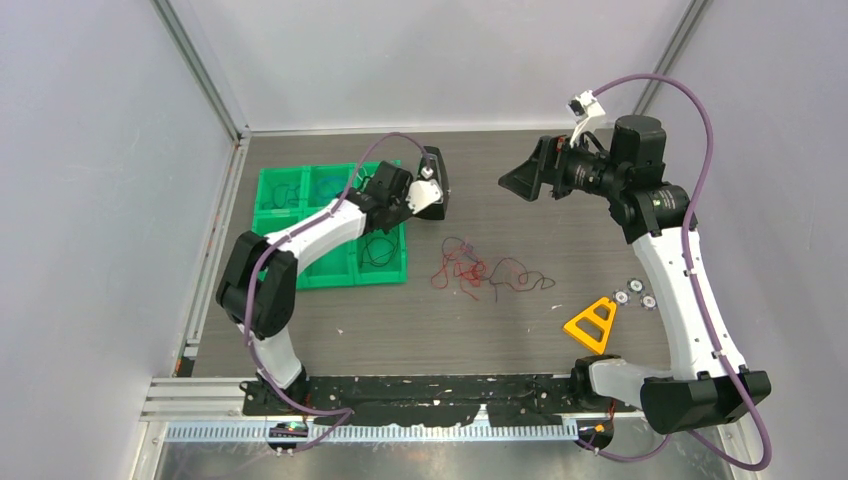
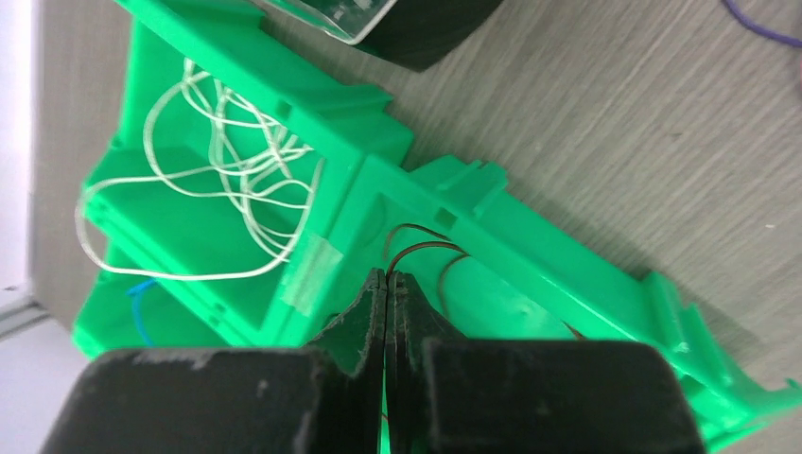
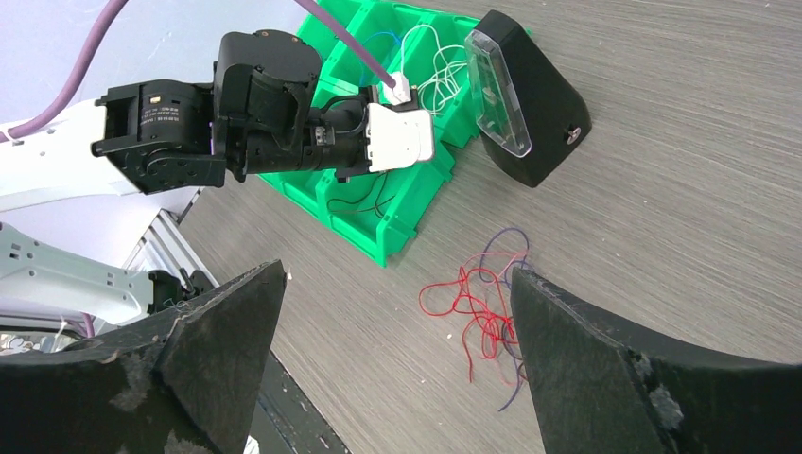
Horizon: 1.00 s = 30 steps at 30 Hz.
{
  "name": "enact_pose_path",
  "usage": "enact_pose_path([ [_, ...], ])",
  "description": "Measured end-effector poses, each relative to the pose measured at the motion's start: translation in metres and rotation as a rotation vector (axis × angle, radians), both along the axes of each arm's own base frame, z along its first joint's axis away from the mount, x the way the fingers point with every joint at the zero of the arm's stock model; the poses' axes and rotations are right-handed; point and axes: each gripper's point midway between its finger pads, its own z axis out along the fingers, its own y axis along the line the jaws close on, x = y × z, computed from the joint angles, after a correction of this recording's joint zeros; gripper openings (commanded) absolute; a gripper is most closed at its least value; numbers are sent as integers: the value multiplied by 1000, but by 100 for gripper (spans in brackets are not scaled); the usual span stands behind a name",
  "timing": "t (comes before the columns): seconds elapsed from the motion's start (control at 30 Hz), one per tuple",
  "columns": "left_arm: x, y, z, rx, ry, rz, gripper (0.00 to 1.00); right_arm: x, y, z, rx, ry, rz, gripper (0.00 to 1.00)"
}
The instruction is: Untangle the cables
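A tangle of thin red, blue and black cables (image 1: 478, 270) lies loose on the table right of the green bin (image 1: 290, 215); the right wrist view shows the tangle (image 3: 482, 303) too. My left gripper (image 2: 389, 276) is over the bin (image 2: 530, 246), shut, and a thin dark cable (image 2: 416, 248) runs out of its tip into a compartment. White cables (image 2: 227, 161) fill the neighbouring compartment, and a blue one (image 2: 140, 303) shows beyond it. My right gripper (image 1: 515, 182) hangs high above the table, open and holding nothing (image 3: 395, 270).
A black wedge-shaped device with a clear face (image 1: 435, 170) stands at the bin's far right corner, close to my left wrist. A yellow triangle (image 1: 592, 323) and three small round discs (image 1: 635, 295) lie on the right, near my right arm.
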Motion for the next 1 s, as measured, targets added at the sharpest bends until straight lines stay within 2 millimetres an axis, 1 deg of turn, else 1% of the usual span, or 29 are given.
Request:
enact_pose_path([
  [0.23,-15,-4,-16,-79,91,75,0,0,-1,0,0,2,-2,95],
  [0.37,-17,-1,-19,-105,115,107,0,1,-2,-1,0,3,-5,95],
  [0.47,-16,6,-21,-108,123,129,0,1,-2,-1,-1,2,-6,95],
  [0.5,-17,8,-23,-106,131,133,2,1,-2,-1,-2,1,-5,95],
  [0.6,-21,19,-29,-96,162,154,27,1,-3,-1,-4,-2,-5,95],
  [0.63,-24,23,-32,-90,178,161,34,1,-3,-1,-5,-2,-6,95],
  [0.67,-25,26,-34,-87,190,169,38,1,-3,-1,-5,-2,-5,95],
  [0.77,-26,32,-37,-96,210,194,45,1,-3,-1,-4,-2,-5,95],
  [0.9,-27,34,-36,-118,225,208,50,1,-2,-1,-2,-3,0,95],
  [1.0,-29,32,-28,-147,227,197,59,0,-1,0,0,-3,5,95],
])
